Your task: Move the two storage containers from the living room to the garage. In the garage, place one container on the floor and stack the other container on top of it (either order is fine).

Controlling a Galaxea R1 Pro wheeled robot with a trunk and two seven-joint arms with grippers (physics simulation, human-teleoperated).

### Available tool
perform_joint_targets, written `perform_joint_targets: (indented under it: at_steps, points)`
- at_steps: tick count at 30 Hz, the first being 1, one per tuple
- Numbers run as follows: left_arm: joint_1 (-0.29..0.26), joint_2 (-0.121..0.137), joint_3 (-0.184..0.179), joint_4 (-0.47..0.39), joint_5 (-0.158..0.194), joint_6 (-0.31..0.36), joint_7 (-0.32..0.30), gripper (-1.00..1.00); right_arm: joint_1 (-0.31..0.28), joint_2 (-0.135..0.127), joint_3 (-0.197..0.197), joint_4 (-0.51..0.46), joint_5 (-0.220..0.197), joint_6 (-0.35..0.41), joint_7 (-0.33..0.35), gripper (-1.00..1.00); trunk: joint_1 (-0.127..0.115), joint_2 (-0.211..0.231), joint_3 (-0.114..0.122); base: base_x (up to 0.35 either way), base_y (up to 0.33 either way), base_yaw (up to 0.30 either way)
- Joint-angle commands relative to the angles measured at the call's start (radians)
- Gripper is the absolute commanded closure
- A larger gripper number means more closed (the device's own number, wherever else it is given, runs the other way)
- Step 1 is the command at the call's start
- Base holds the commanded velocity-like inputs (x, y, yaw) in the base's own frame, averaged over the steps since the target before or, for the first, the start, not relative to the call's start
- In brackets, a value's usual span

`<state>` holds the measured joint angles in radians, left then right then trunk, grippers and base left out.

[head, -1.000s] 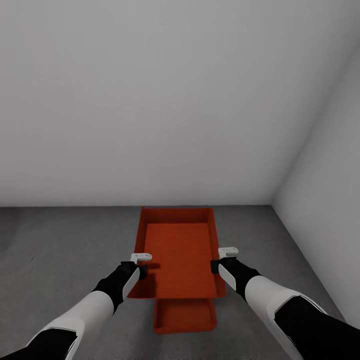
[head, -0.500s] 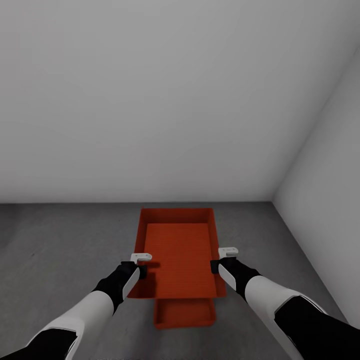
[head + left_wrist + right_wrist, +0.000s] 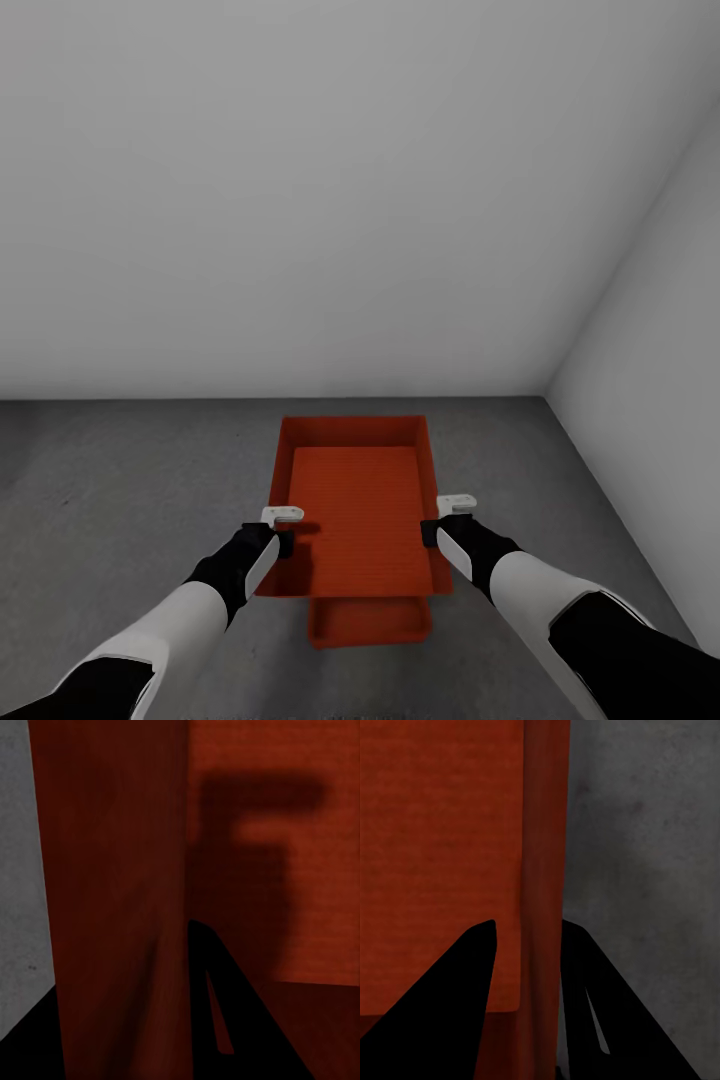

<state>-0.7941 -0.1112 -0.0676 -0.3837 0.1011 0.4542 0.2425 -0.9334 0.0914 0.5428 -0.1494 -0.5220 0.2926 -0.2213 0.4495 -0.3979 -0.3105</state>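
Lower container [image 3: 368, 622] mostly hidden under held container [image 3: 355, 505]; only near end shows

both arms are reaching forward from the lower corners of the head view, white forearms ending in black wrists. the left gripper [image 3: 283, 528] and right gripper [image 3: 440, 520] are sitting level in the lower middle, each clamping a side wall of the upper storage container [image 3: 355, 500].

Grey floor [image 3: 120, 520] (lower container [image 3: 368, 620] on it)
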Motion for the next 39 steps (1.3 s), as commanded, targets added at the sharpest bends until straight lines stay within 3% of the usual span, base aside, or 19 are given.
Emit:
perform_joint_targets:
  at_steps: [1, 39]
  points:
    - [0.000, 0.008, -0.037, -0.004, 0.027, 0.000, 0.009, 1.00, -0.001, -0.002, 0.025, -0.001, -0.055, 0.011, -0.004, 1.00, 0.000, -0.002, -0.004, 0.000, 0.000, 0.000]
    - [-0.001, 0.008, -0.036, -0.004, 0.027, 0.000, 0.010, 1.00, -0.001, -0.004, 0.025, -0.001, -0.055, 0.011, -0.004, 1.00, 0.000, -0.002, -0.066, 0.000, 0.000, 0.000]
